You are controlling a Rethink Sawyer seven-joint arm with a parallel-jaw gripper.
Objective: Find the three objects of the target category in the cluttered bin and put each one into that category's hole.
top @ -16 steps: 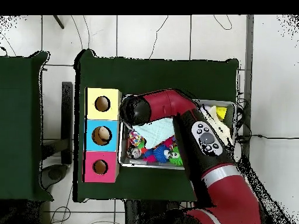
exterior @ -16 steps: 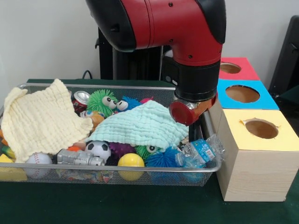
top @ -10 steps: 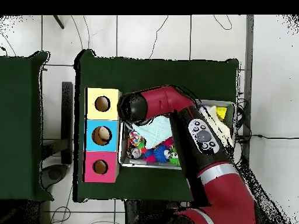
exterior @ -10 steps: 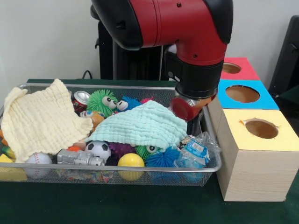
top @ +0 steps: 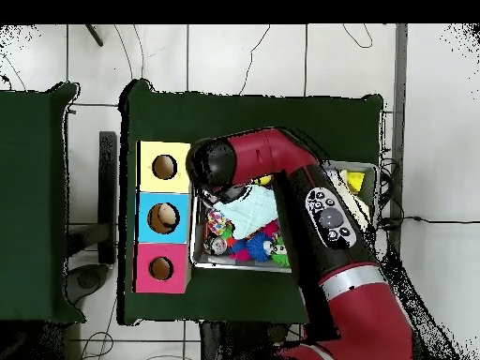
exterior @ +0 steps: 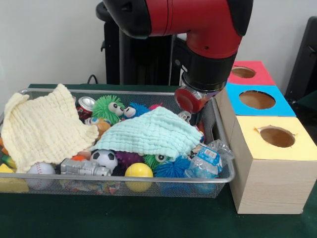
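The wire bin [exterior: 124,179] holds a jumble of toys, balls, cans and two cloths. A crumpled plastic bottle [exterior: 208,158] lies in its front right corner. My gripper [exterior: 194,118] hangs below the red and black wrist, over the bin's far right part, just above the mint cloth [exterior: 148,131]; the wrist hides most of it. Three box tops stand right of the bin, with the yellow hole [exterior: 277,136], blue hole [exterior: 256,99] and red hole [exterior: 243,72]. From overhead the arm [top: 214,167] covers the bin's end beside the yellow box [top: 165,167].
A yellow cloth [exterior: 42,126] drapes the bin's left side. A soda can [exterior: 85,105], green fuzzy toy [exterior: 109,108], soccer ball [exterior: 104,158], yellow ball [exterior: 138,172], baseball [exterior: 40,171] and silver crushed can [exterior: 84,167] lie around the cloths.
The wrist has risen and drawn back from the bin's right front toward its far right corner. The plastic bottle shifted a little at the rim.
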